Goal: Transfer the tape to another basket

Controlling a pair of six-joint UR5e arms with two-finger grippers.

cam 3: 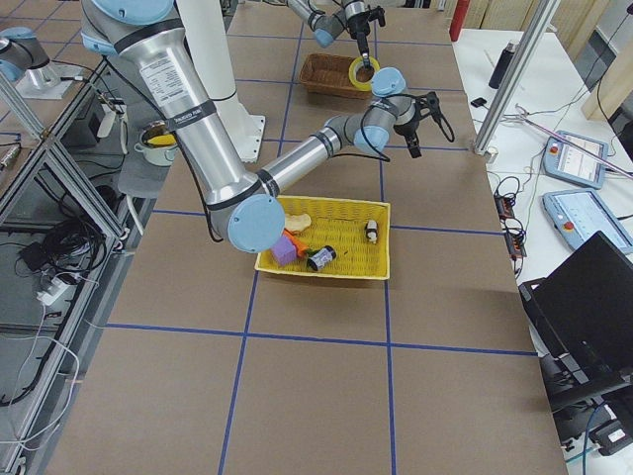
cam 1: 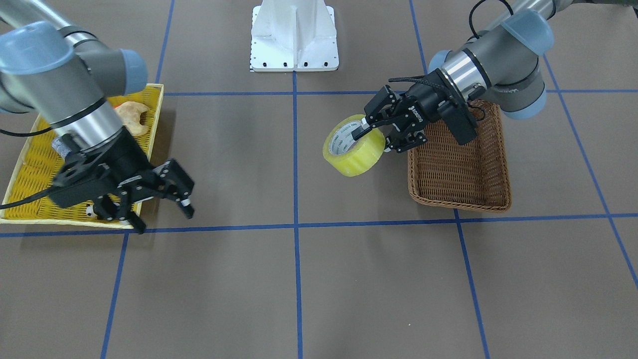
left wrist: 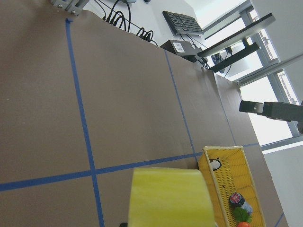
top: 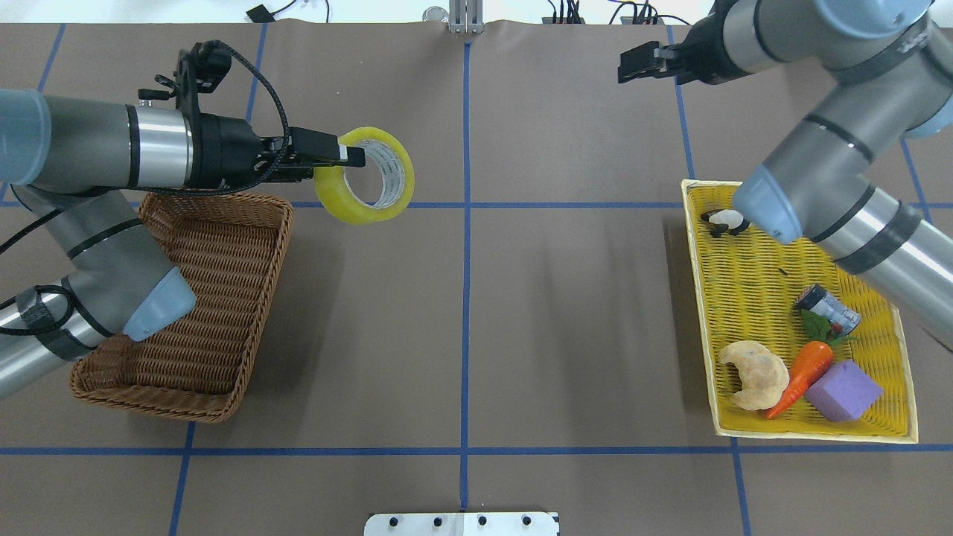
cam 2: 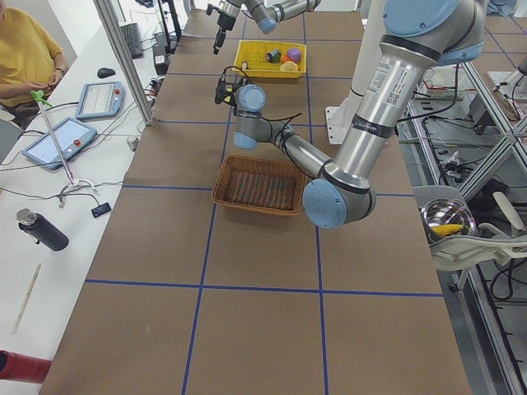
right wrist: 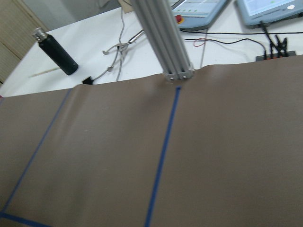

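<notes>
- Left gripper (cam 1: 371, 135) is clamped on the tape (cam 1: 353, 149), with one finger through the ring's hole and the other on its yellow outer face
- The tape hangs tilted just outside the basket (cam 1: 461, 172), beside its corner toward the operators' edge, in the desk's left half
- Right gripper (cam 1: 160, 212) hovers with jaws spread wide, holding nothing, near the yellow tray (cam 1: 32, 164) at the desk's right end

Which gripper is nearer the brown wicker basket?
Left. The left gripper holds the tape just off the basket's far corner; the right gripper hangs across the table, by the yellow tray.
</notes>
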